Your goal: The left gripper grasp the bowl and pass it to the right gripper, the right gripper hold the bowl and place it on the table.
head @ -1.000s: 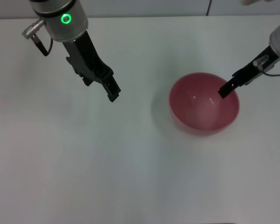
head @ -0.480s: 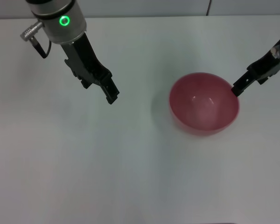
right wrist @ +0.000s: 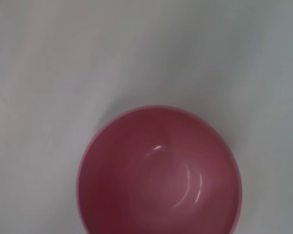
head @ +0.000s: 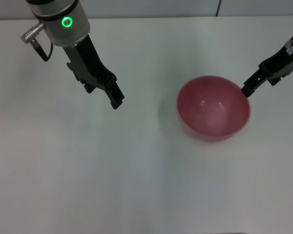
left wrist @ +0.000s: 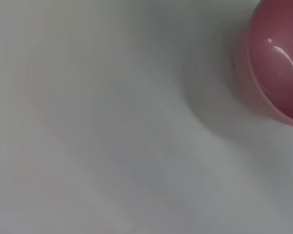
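Note:
The pink-red bowl (head: 213,108) stands upright on the white table (head: 136,175), right of centre, and nothing touches it. It also shows in the left wrist view as the bowl (left wrist: 278,63) and from above in the right wrist view as the bowl (right wrist: 160,175), which is empty. My right gripper (head: 245,90) hovers open just off the bowl's right rim, apart from it. My left gripper (head: 117,101), on the arm with the green ring light, hangs over the table well to the bowl's left and holds nothing.
The table's far edge (head: 146,17) runs along the back. Bare white surface lies between the left gripper and the bowl and across the front.
The right gripper has drawn back up and to the right, off the bowl's rim. The bowl stays on the table. The left arm has barely moved.

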Robot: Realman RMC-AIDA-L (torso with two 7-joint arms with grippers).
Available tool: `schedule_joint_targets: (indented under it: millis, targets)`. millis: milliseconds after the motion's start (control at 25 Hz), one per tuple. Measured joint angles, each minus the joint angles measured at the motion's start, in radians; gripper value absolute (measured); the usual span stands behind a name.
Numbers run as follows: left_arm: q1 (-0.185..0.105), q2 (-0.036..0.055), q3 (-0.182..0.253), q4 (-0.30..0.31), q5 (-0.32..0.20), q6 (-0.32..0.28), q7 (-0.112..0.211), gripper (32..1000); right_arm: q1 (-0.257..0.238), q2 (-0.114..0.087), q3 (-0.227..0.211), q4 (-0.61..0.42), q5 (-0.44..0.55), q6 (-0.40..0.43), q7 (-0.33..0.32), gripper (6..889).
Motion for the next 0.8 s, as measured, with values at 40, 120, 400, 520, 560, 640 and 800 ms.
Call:
schedule_joint_targets:
  millis: [40,120,400,520,560,640,800]
  targets:
    - [0.0,0.0,0.0,0.0,0.0,0.0,0.0,861,0.002,0.0,0.0,0.0,0.0,0.0,0.0,867]
    - [0.0,0.0,0.0,0.0,0.002,0.0,-0.001,861,0.007,0.0,0.001,-0.001,-0.001,0.0,0.002,867]
    - [0.002,0.0008,-0.001,0.0,0.003,0.0,-0.003,861,0.008,-0.001,0.003,-0.001,-0.001,0.001,0.005,868]
    - [0.003,0.0014,-0.001,0.0,0.004,0.0,-0.004,861,0.009,-0.001,0.003,-0.001,-0.001,0.001,0.005,868]
    - [0.004,0.0019,-0.002,0.0,0.005,0.0,-0.005,861,0.009,-0.001,0.003,-0.001,-0.001,0.001,0.007,868]
    - [0.007,0.0036,-0.003,0.003,0.005,0.0,-0.007,861,0.009,-0.002,0.002,-0.001,-0.001,0.0,0.011,868]
    - [0.01,0.0071,-0.006,0.006,0.006,0.0,-0.01,861,0.009,-0.004,0.002,-0.001,-0.001,-0.002,0.015,868]
